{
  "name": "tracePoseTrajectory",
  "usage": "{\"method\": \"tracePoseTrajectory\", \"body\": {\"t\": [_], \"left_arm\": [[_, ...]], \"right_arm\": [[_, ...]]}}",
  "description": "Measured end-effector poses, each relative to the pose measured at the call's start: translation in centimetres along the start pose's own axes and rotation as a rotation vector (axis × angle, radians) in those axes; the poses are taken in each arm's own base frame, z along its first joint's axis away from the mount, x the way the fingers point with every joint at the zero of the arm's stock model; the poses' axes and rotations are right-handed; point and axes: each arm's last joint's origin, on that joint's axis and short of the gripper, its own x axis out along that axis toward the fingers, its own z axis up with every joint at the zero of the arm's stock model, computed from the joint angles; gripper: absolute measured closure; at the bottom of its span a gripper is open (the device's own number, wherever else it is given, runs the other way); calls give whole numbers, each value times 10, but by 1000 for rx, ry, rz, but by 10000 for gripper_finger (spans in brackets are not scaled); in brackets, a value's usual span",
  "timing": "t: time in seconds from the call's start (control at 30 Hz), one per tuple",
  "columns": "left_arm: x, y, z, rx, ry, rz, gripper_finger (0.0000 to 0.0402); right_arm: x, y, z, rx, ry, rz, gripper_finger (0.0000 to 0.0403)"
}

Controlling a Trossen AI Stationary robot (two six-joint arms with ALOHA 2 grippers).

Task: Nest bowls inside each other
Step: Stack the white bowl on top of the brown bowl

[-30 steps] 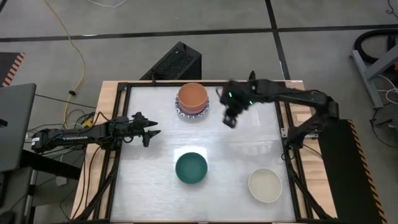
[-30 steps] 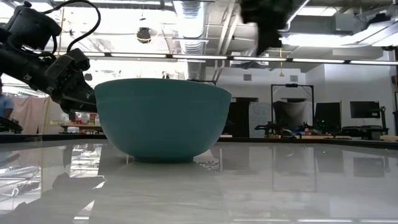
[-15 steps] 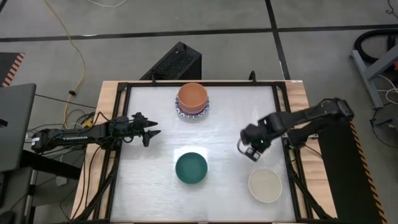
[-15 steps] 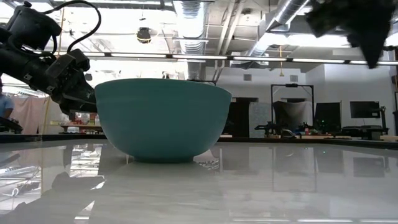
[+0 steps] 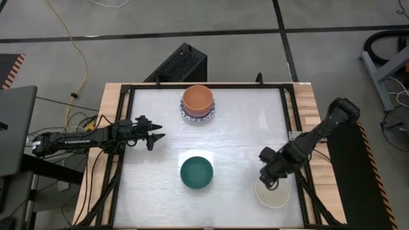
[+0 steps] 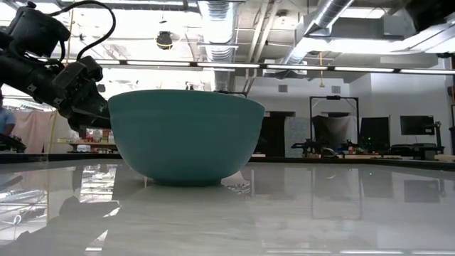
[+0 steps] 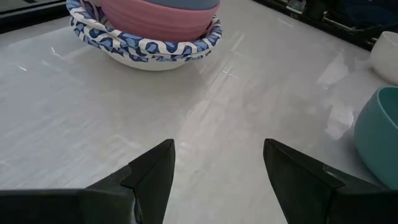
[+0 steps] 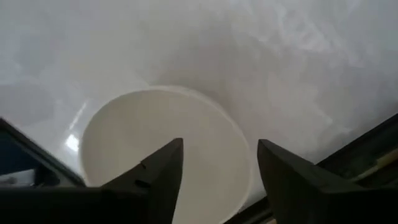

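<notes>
A cream bowl (image 5: 275, 193) (image 8: 155, 155) stands on its base at the table's near right. My right gripper (image 5: 269, 178) (image 8: 219, 144) hangs above its far-left rim, pointing down, open, touching nothing. A dark green bowl (image 5: 196, 172) (image 6: 185, 135) stands near the table's middle. At the far middle, an orange bowl (image 5: 197, 98) tops a stack that holds a pink bowl (image 7: 155, 17) and sits in a blue-patterned white bowl (image 7: 143, 46). My left gripper (image 5: 158, 136) (image 7: 217, 144) waits open at the left, pointing between the stack and the green bowl.
A black frame (image 5: 289, 128) runs around the white tabletop; the cream bowl stands close to its right rail. Bare tabletop (image 5: 243, 134) lies between the stack, the green bowl and the cream bowl.
My right gripper has swung from beside the stack at the far edge toward the near right, sinking as it went, and now stands over the cream bowl. No bowl has moved.
</notes>
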Motion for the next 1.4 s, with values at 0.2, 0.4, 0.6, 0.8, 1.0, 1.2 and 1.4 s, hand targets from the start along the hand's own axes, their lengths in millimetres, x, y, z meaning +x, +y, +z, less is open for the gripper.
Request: {"method": "tracePoseTrajectory", "body": {"t": [0.2,0.4,0.6,0.8,1.0,1.2,1.4], "left_arm": [[0,0,0,-3,0,0,167],[0,0,0,-12,1,0,167],[0,0,0,-19,7,-10,167],[0,0,-1,-20,9,-16,167],[0,0,-1,-20,9,-15,167],[0,0,-1,-20,15,-20,167],[0,-1,-2,-20,24,-33,167]], "right_arm": [[0,1,-11,-20,-68,-14,169],[8,5,-10,-46,-80,-57,173],[26,15,-10,-123,-41,-137,174],[42,22,-9,-180,-7,-215,174],[54,24,-1,-219,29,-269,174],[68,14,10,-234,47,-277,174],[75,8,16,-237,81,-279,210]]}}
